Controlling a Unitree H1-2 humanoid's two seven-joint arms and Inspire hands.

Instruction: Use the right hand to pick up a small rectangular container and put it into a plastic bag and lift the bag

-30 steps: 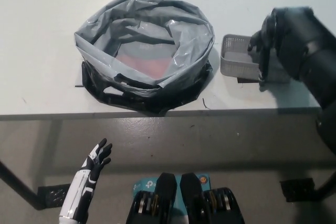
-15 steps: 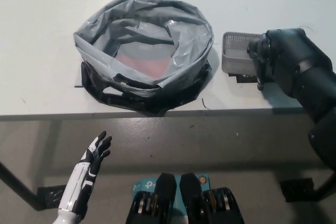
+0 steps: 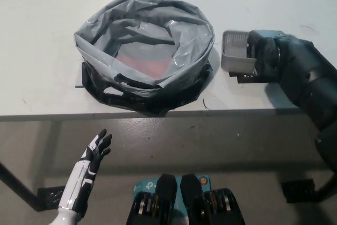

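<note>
The black right hand (image 3: 266,56) lies over the right part of the small grey perforated rectangular plastic container (image 3: 235,56), covering most of it so that only the container's left end shows; the fingers are wrapped down on its far side and I cannot tell from this view whether they are clamped on the wall or merely resting against it. The container sits on the white worktop (image 3: 42,35), near its front edge, just beside the right flank of the grey plastic bag (image 3: 145,51), whose mouth is rolled open and wide, with a dark reddish patch showing through its bottom. Bag and container look slightly apart, not touching. The bag's black underside bulges out toward the worktop's front edge. The white left hand (image 3: 96,151) hangs below the worktop edge at lower left, fingers spread, holding nothing and taking no part. In my judgement the step in hand is the grasp of the container: the hand is on it but the container does not appear lifted off the worktop. The next move calls for a firm closing on the container's wall, a lift high enough to clear the bag's crumpled rim, a short carry leftward over the open mouth, and a release into the middle. The soft rim could be caught and folded inward if the carry is too low, and the light container may slip or tilt if gripped only at one end.
</note>
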